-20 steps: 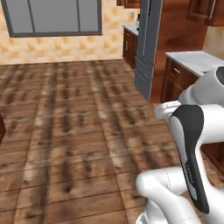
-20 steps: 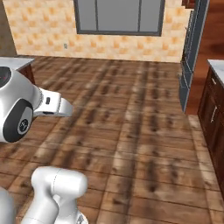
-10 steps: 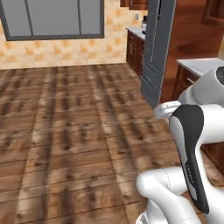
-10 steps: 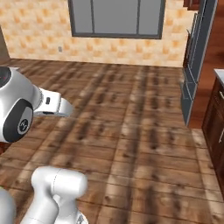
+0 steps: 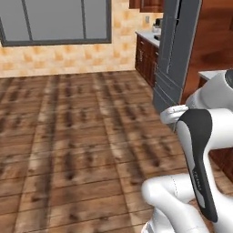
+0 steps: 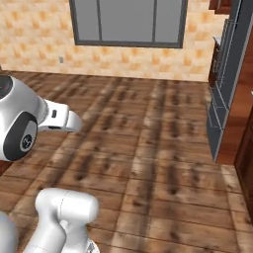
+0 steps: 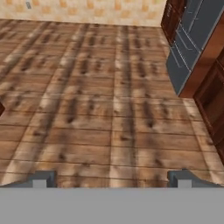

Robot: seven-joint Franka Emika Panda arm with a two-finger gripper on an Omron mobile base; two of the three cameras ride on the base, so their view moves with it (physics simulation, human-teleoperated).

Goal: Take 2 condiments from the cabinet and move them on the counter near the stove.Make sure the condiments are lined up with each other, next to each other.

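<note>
The condiments, the cabinet that holds them and the stove are out of view. In the hand view my gripper [image 7: 113, 179] stands open, its two small fingertips [image 7: 43, 178] far apart with nothing between them. It looks down over bare wooden floor [image 7: 96, 100]. A strip of pale counter [image 5: 146, 35] runs along the far right wall in the left base view, and another corner of it [image 5: 211, 73] shows beside my arm.
A tall grey fridge [image 5: 175, 59] [image 6: 227, 89] [image 7: 192, 48] stands to the right, set in reddish-brown wood panels. Dark wooden base cabinets [image 5: 145, 61] lie beyond it. A big window [image 5: 54, 20] [image 6: 128, 20] sits in the tiled back wall. Open floor [image 6: 148, 148] stretches ahead.
The whole picture has shifted in both base views: the camera has moved, and the fridge and window wall look nearer. My arm keeps its pose and the gripper stays open.
</note>
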